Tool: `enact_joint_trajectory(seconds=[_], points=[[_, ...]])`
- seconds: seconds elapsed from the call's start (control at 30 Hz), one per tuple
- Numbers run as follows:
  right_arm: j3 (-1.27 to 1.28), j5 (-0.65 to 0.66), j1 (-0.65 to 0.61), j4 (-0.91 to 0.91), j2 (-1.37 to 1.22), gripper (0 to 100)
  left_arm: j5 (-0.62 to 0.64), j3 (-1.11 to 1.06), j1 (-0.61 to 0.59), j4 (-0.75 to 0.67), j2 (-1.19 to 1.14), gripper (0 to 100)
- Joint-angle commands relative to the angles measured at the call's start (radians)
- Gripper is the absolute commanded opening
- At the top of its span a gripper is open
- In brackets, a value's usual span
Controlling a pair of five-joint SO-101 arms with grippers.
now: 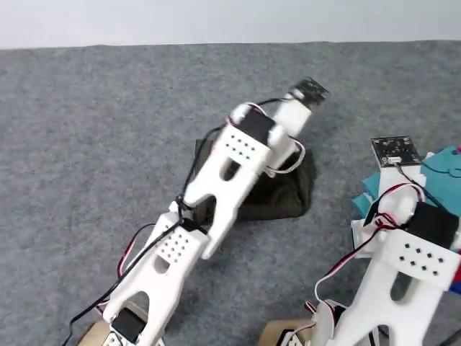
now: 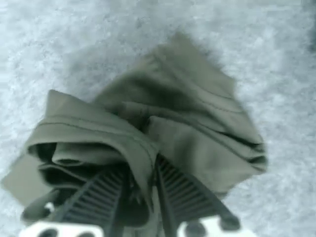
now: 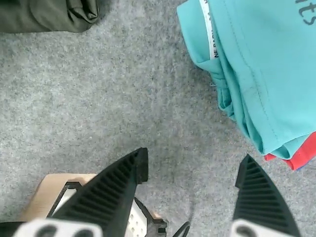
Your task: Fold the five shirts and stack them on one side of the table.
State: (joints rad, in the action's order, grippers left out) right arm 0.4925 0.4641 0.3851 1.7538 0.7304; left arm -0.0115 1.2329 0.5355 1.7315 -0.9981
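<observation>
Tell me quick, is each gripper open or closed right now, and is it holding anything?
Left gripper: closed on a fold of the olive shirt.
Right gripper: open, holding nothing, over the grey table beside the teal shirt.

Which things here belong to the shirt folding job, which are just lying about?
Job: olive shirt, pinched by the left end effector; teal shirt; red cloth under it; right end effector, open.
Lying about: grey table cover.
</observation>
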Motion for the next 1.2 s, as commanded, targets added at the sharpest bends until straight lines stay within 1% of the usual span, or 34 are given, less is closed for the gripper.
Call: enact_joint_trajectory(seconds=[0.0, 0.1, 0.33, 0.67, 0.8, 0.97, 1.17], points=[[-0.005, 0.008, 0.008, 0.036, 0.027, 28.1, 0.008, 0.004, -0.077, 0.023, 0.103, 0], [-0.005, 0.008, 0.018, 0.036, 0.027, 28.1, 0.0, -0.053, -0.117, 0.023, 0.181, 0], [-0.003, 0.011, 0.093, 0.035, 0.025, 28.1, -0.011, -0.17, -0.124, 0.023, 0.354, 0], [-0.003, 0.012, 0.133, 0.035, 0.025, 28.1, -0.011, -0.183, -0.123, 0.023, 0.493, 0], [0.009, 0.012, 0.131, 0.035, 0.025, 28.1, -0.011, -0.205, -0.106, 0.02, 0.485, 0], [0.054, 0.012, 0.13, 0.033, 0.025, 28.1, -0.008, -0.216, -0.071, 0.017, 0.384, 0], [0.068, 0.012, 0.128, 0.033, 0.025, 28.1, -0.006, -0.11, -0.006, -0.008, 0.255, 0]])
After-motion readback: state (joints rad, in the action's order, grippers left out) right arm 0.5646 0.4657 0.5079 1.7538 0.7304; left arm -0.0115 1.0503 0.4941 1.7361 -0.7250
